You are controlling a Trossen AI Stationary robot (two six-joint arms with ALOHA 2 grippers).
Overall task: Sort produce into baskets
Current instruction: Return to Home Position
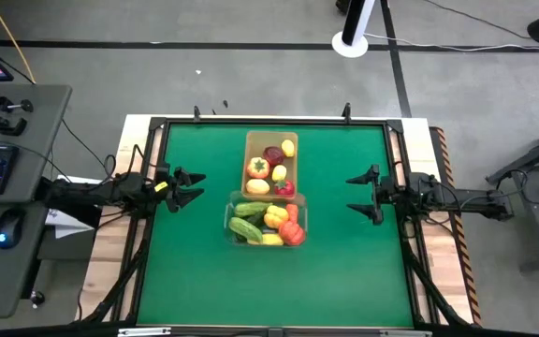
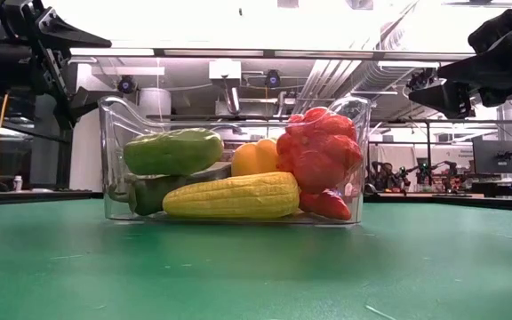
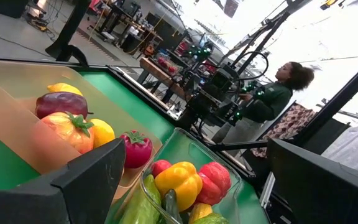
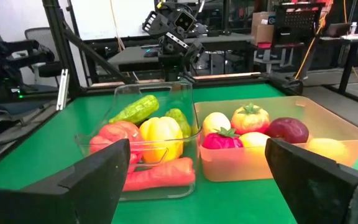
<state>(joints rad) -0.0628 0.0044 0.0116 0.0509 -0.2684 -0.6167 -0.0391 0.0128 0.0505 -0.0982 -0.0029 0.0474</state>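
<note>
The left gripper (image 1: 200,186) hung by the table's (image 1: 344,271) left edge and the right gripper (image 1: 350,194) by its right edge, both spread wide and empty. At the table's middle, the tan bin (image 1: 250,150) held a lemon (image 1: 288,148), tomato (image 1: 258,168) and apple (image 1: 273,154). The clear bin (image 1: 229,217), touching it, held cucumbers (image 1: 245,227), a yellow pepper (image 1: 276,218) and corn (image 2: 220,197).

At the middle of the worktop (image 1: 344,271) the back basket (image 1: 248,150) stands just behind the front basket (image 1: 228,225); produce (image 1: 268,217) lies in both. The left gripper (image 1: 190,188) is to their left, the right gripper (image 1: 363,196) to their right.
</note>
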